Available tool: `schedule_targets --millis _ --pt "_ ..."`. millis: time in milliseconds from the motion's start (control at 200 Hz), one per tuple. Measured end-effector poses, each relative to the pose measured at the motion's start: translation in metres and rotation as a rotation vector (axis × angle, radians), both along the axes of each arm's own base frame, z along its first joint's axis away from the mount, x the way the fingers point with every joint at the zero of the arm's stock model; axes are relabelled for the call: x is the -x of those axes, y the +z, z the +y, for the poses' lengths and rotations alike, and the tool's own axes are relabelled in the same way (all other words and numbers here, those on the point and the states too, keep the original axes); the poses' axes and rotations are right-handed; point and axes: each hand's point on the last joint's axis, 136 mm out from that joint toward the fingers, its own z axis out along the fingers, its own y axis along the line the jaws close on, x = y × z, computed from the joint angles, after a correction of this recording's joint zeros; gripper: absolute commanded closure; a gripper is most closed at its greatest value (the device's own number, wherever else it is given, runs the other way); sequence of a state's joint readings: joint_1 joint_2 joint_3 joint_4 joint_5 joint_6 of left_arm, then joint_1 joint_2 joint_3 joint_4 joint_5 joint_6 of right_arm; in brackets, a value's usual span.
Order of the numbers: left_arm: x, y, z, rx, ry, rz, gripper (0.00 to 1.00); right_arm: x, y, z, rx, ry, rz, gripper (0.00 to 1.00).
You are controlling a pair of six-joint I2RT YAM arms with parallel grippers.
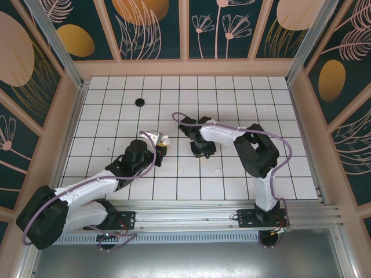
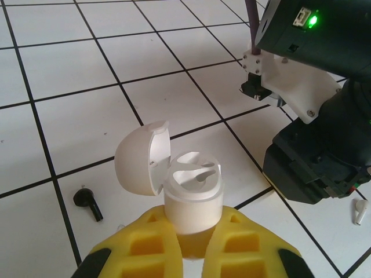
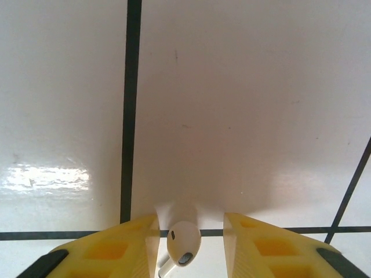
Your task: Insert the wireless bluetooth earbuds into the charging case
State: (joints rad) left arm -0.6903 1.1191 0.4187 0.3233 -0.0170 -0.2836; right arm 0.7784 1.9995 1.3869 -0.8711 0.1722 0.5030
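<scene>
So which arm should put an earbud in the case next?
Probably the right. A white earbud sits between the open fingers of the right gripper. The left gripper is busy, shut on the charging case, lid open, slots empty.

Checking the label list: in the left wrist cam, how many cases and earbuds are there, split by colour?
White charging case: 1, lid open, held by the left gripper
Black earbud: 1, lying left of the case
White earbud: 1, lying by the right arm
Total: 3

smooth plastic case (image 2: 194, 194), glossy tiles (image 3: 232, 116)
</scene>
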Motion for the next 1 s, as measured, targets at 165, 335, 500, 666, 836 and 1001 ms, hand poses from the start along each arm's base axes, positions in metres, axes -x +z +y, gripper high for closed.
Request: schedule_targets --millis 165,335,500,666,836,1001 --pt "0.000 0.000 0.000 -0.003 -0.001 0.001 1.00 -0.003 0.017 0.007 -0.054 -0.019 -0.027 0.65" --pt "-0.004 0.009 -0.006 0.003 -0.012 -0.012 1.00 -0.002 0.069 0.011 -0.236 -0.091 -0.143 0.71" --pt "-0.008 0.010 -0.012 0.003 -0.030 -0.004 1.00 0.011 0.078 -0.013 -0.449 -0.270 -0.171 0.77" --pt "-0.006 0.006 -0.017 0.005 -0.053 0.014 1.00 0.033 0.038 -0.033 -0.543 -0.447 -0.088 0.74" --pt "-0.003 0.005 -0.021 0.014 -0.077 0.023 1.00 0.030 0.037 -0.017 -0.643 -0.491 -0.067 0.75" --pt "-0.003 0.008 -0.024 0.030 -0.091 0.016 1.00 0.022 0.036 -0.007 -0.696 -0.521 -0.068 0.79"
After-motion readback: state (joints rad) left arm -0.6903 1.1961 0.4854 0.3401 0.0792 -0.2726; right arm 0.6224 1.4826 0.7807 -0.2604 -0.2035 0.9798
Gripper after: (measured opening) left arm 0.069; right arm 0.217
